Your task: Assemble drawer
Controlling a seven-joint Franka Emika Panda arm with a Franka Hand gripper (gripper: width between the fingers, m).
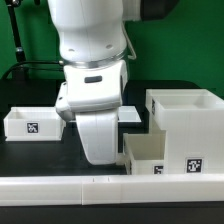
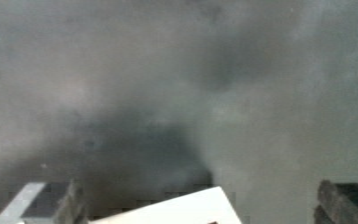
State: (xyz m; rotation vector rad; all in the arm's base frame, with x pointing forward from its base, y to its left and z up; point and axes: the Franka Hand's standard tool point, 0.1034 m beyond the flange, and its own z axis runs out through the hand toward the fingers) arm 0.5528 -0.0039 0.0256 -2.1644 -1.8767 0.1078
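The big white housing (image 1: 185, 118) stands at the exterior view's right. One small tagged tray (image 1: 158, 155) sits right at its left side. The other small tray (image 1: 32, 122) sits at the exterior view's left. My gripper (image 1: 101, 150) hangs low over the black table between the two trays, its fingers hidden behind the white hand. In the wrist view my gripper (image 2: 197, 196) is open, with the fingers (image 2: 51, 205) wide apart. A blurred white corner (image 2: 167, 210) lies between them; I cannot tell which part it belongs to. Nothing is held.
A long low white rail (image 1: 60, 185) runs along the front edge. The marker board (image 1: 133, 114) lies flat behind my arm. A green backdrop stands behind the table.
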